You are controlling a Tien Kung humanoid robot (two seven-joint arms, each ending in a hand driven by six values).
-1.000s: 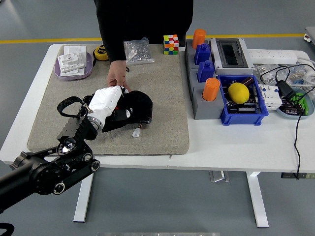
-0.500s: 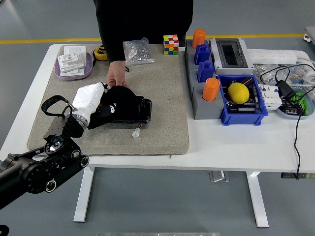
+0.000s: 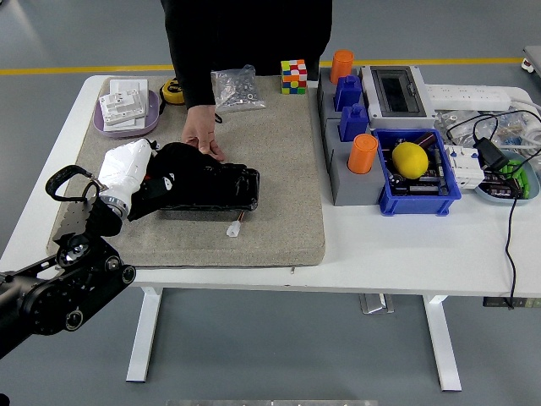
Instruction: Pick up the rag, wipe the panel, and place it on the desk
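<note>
While the left hand [image 3: 148,182] grasps the black rag [image 3: 182,165] against the panel [image 3: 224,190], which a person's hand [image 3: 201,135] steadies, wiping appears underway; placing on the bench [image 3: 397,241] remains.

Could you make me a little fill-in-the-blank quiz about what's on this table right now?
1. The robot's left hand rests on the black panel over a ____ rag.
2. A person's hand touches the panel's ____ edge.
3. The panel lies on a ____ mat.
4. The yellow ball sits in a ____ bin.

Missing words: black; far; beige; blue.
</note>
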